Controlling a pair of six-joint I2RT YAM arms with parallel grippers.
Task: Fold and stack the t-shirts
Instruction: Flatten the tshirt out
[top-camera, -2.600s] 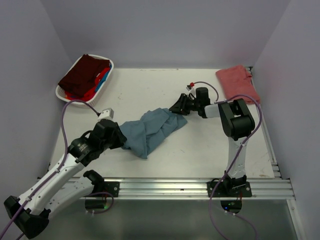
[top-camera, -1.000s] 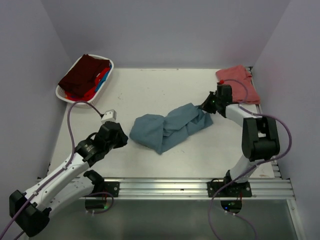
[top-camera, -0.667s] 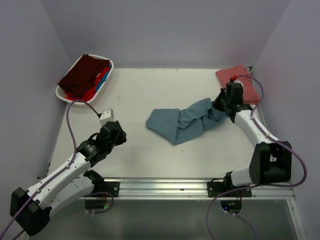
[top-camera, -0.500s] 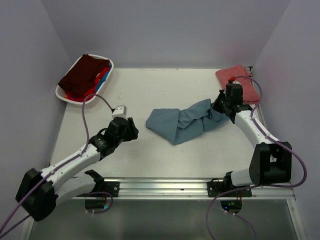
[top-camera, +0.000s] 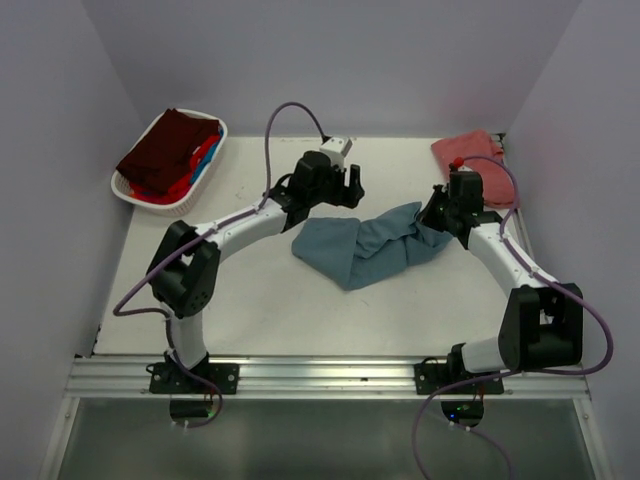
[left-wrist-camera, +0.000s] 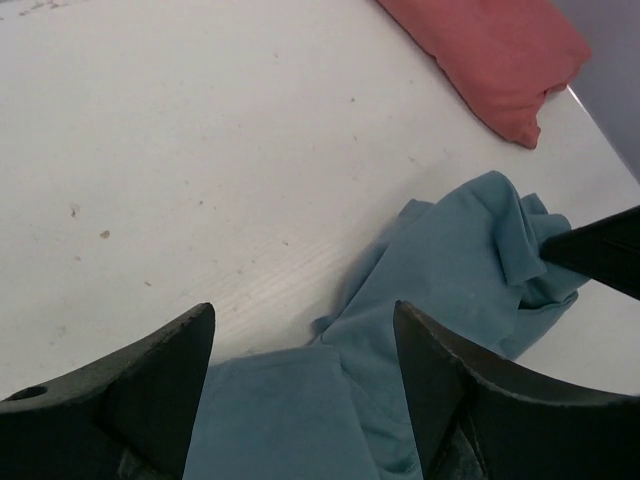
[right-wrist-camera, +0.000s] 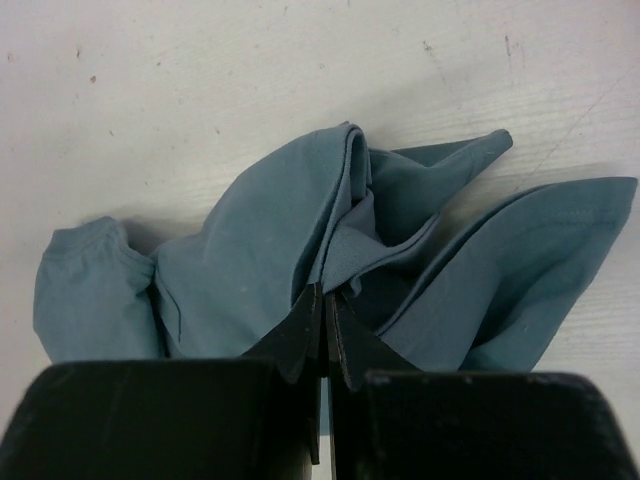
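White matte surface, faint scuffs and specks, pale lilac walls on three sides.

Right gripper: jaws pressed together, pinching a raised fold at the right end of the slate-blue t-shirt. Left gripper: jaws spread wide with nothing between them. It hangs above the far-left part of that shirt; no contact with the cloth that I can see.

Slate-blue t-shirt sits mid-surface, a bit right of centre. It's unfolded, bunched into a long crumpled roll running from its near-left end up to the right gripper. Soft matte knit with deep creases and overlapping flaps. Right wrist view shows a stitched hem on the right-hand flap and a rounded lump at the opposite end.

Salmon-red t-shirt: far right corner, just beyond the right wrist. It's a soft pad, roughly rectangular with rounded edges, and isn't touching the slate-blue one.

White basket: far left corner, well apart from both grippers, oval, plastic, slotted wall. Dark maroon shirt is heaped on top and fills most of it. Bright blue cloth and red cloth show along its near-right edge underneath.
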